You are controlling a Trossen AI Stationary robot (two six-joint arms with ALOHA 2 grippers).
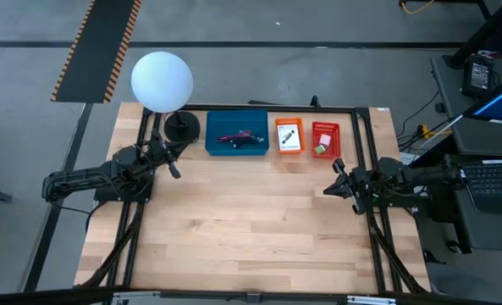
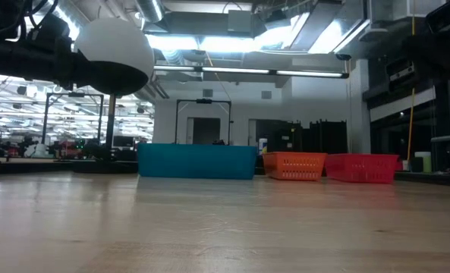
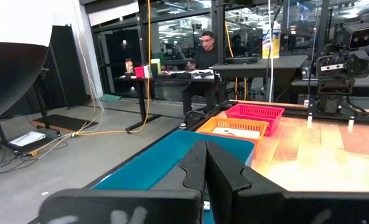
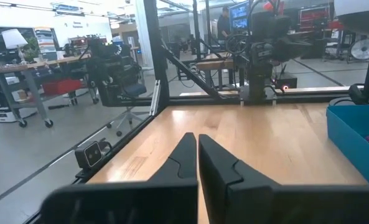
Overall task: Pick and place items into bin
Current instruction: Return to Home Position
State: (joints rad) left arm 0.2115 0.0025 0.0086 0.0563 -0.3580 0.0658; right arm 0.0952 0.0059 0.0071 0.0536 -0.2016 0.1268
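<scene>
Both arms sit pulled back at the table sides. The left gripper is near the lamp base and the right gripper is by the red bin's corner. Each has its fingers pressed together on nothing. Every item we can see lies in a bin at the far edge. A red cord and black cable are in the solid-walled blue bin, a white card is in the lattice orange bin, and a green lump is in the lattice red bin. We judge them all light. The cord and cable look limp and would sag, so pinch them at a bunched middle. The card looks flat, stiff and slick, so take it by an edge. The lump looks small and rigid, so grip it across its sides. The table is smooth pale wood strips.
</scene>
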